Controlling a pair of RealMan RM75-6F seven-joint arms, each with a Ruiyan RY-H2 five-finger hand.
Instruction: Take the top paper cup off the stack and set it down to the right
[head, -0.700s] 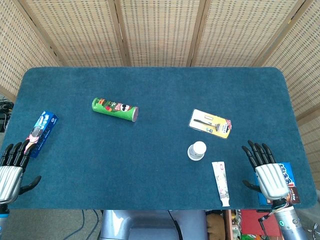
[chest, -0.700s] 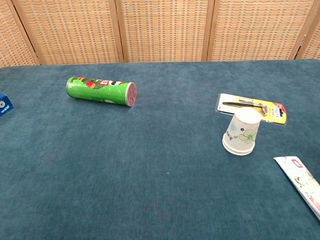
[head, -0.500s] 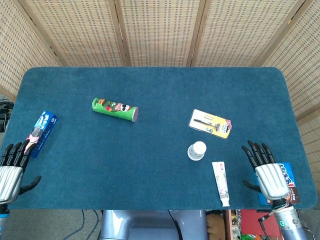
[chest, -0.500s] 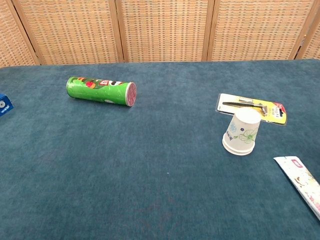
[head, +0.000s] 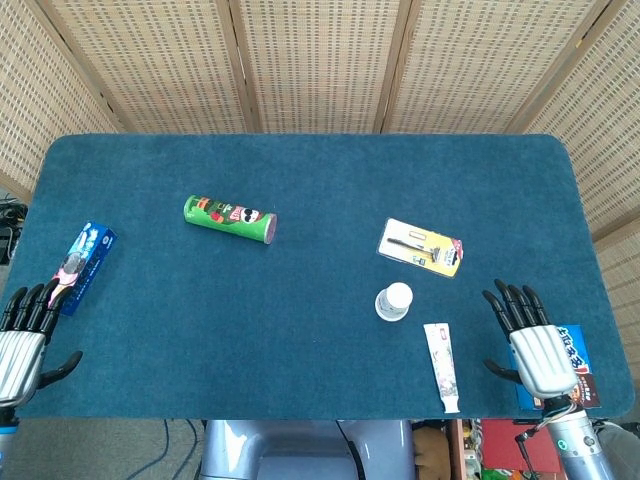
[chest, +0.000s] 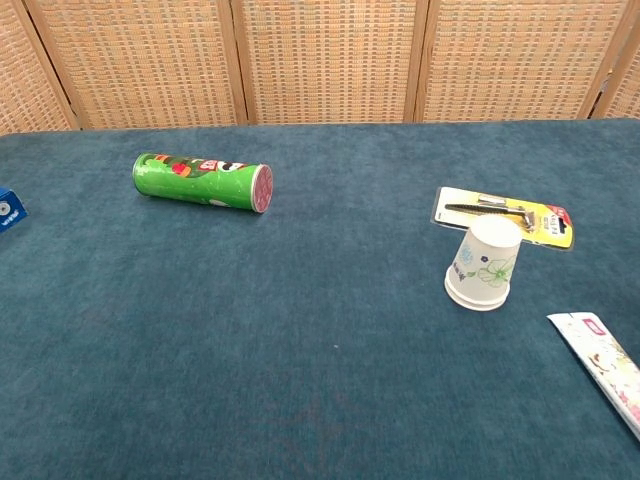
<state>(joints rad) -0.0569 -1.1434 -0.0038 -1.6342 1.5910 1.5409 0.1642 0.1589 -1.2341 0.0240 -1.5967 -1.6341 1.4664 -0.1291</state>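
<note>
Nothing moved, paper cup stack (chest: 483, 264) upturned

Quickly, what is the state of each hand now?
Left hand: open, holding nothing.
Right hand: open, holding nothing.

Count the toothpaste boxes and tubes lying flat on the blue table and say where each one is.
2. A blue toothpaste box lies at the left edge, just ahead of the left hand; a white toothpaste tube lies at the front, between the paper cup stack and the right hand.
</note>
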